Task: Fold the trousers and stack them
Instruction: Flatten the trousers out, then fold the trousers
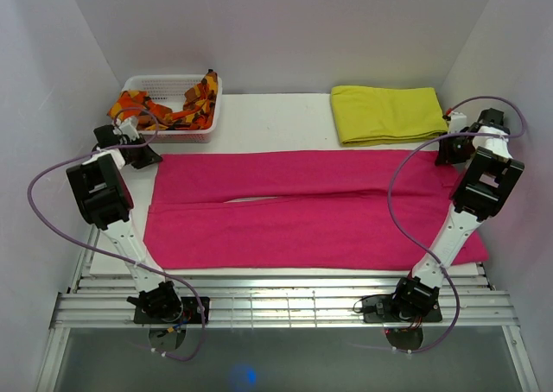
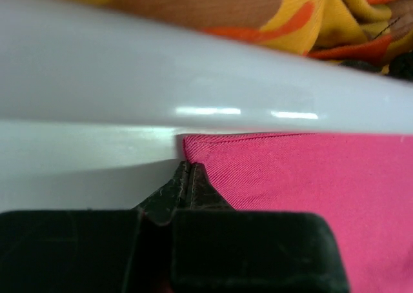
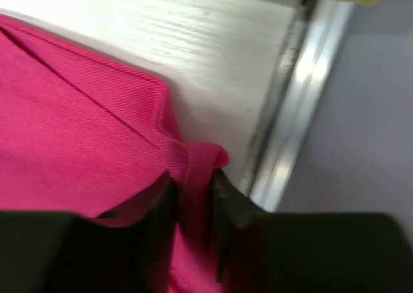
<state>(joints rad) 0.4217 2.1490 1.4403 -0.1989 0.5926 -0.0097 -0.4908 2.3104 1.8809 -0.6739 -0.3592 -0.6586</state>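
The magenta-pink trousers (image 1: 302, 211) lie flat across the white table, both legs running left to right. My left gripper (image 1: 147, 155) is at their far left corner. In the left wrist view its fingers (image 2: 187, 167) are pressed together with the tips touching the pink corner (image 2: 310, 177), and no cloth shows between them. My right gripper (image 1: 449, 154) is at the far right corner. In the right wrist view it (image 3: 192, 177) is closing on a bunched fold of the pink fabric (image 3: 77, 112), beside the table's edge.
A white basket (image 1: 170, 84) holding orange-and-red patterned cloth (image 1: 200, 98) stands at the back left, its rim (image 2: 193, 67) right in front of my left gripper. A folded yellow cloth (image 1: 384, 111) lies at the back right. A metal rail (image 3: 303, 112) borders the right edge.
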